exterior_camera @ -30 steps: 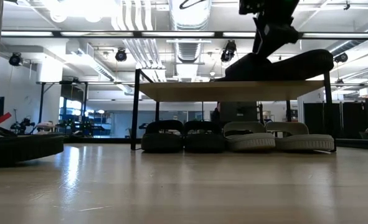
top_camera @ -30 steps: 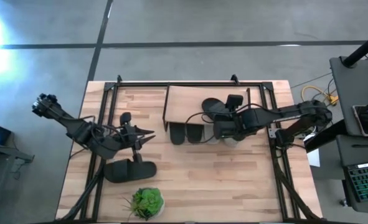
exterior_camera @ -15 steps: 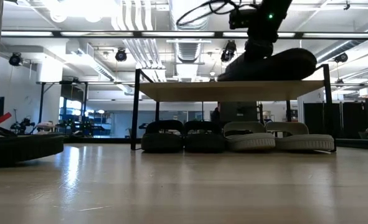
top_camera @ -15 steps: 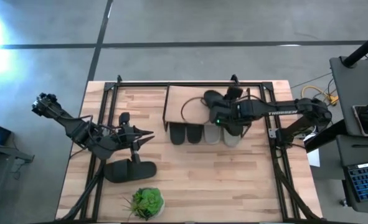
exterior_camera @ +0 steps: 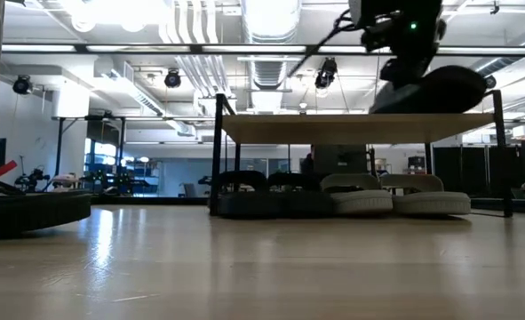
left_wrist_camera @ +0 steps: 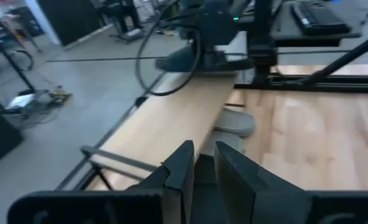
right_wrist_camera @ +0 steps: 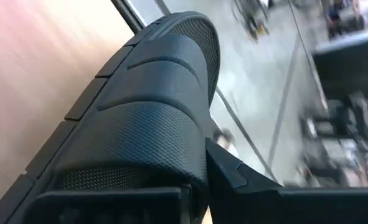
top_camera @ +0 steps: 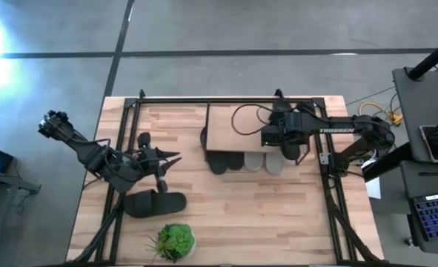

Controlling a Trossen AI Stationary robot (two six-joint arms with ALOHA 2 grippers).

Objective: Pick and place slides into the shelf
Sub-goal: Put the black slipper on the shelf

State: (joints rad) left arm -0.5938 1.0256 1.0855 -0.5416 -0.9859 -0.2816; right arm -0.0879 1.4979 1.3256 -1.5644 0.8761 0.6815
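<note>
Table [top_camera: 226, 215]: light wood top on a black frame, both arms over it.

Shelf [top_camera: 237, 127]: wood board on thin black legs, standing at the far middle of the table, right of centre. In the low view the board [exterior_camera: 360, 127] sits level on its legs.

Slides under the shelf: four in a row, toes poking out on the near side. Two dark ones on the left [exterior_camera: 244, 194], two light grey ones on the right [exterior_camera: 395, 194]. High view shows the same row, dark [top_camera: 219, 163] then grey [top_camera: 272, 163].

Black slide on top [exterior_camera: 435, 89]: lies on the right end of the board, under the right arm. In the right wrist view its ribbed strap [right_wrist_camera: 152, 112] fills most of the picture.

Black slide, loose [top_camera: 153, 203]: flat on the table at the near left, just on the near side of the left gripper, well apart from the shelf.

Plant [top_camera: 176, 241]: small, green, at the near edge, right of the loose slide.

Right gripper [top_camera: 289, 137]: over the shelf's right end, claw pressed together. It touches the slide on top; whether it pinches the strap I cannot tell.

Left gripper [top_camera: 163, 159]: hangs at the left, pointing toward the shelf, fingers [left_wrist_camera: 184, 168] set narrowly apart with nothing between them.
</note>
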